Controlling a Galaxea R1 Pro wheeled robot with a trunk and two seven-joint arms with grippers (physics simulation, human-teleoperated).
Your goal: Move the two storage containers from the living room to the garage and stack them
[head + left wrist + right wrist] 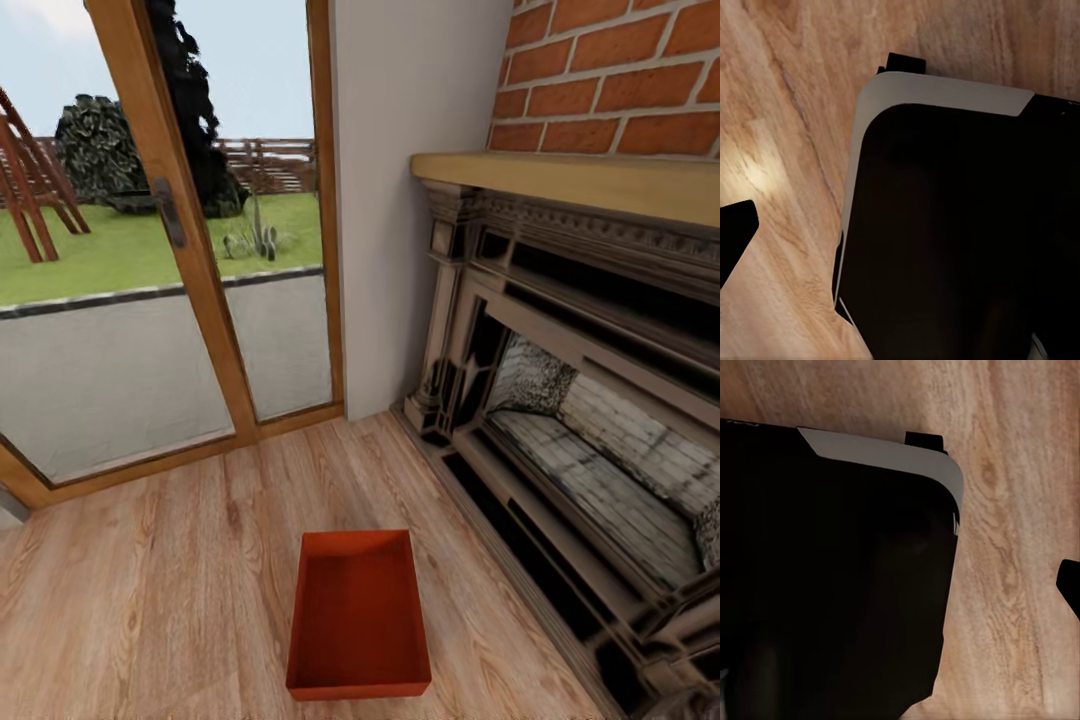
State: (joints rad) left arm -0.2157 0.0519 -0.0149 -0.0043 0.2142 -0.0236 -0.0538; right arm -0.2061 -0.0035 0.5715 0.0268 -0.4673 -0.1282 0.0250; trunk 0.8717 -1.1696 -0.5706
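One orange-red storage container lies empty and lidless on the living room's light wood-plank floor, low in the head view and just left of the fireplace. The second container is out of view, and so are the garage and its dark grey floor. In the left wrist view, one dark fingertip of my left gripper hangs over the planks. The right wrist view shows a dark fingertip of my right gripper the same way. Too little of either gripper shows to tell its state.
An ornate dark fireplace with a wooden mantel and red brick above runs along the right. Wood-framed glass doors close off the far left, with a beige wall between. My black-and-white base is below both wrists.
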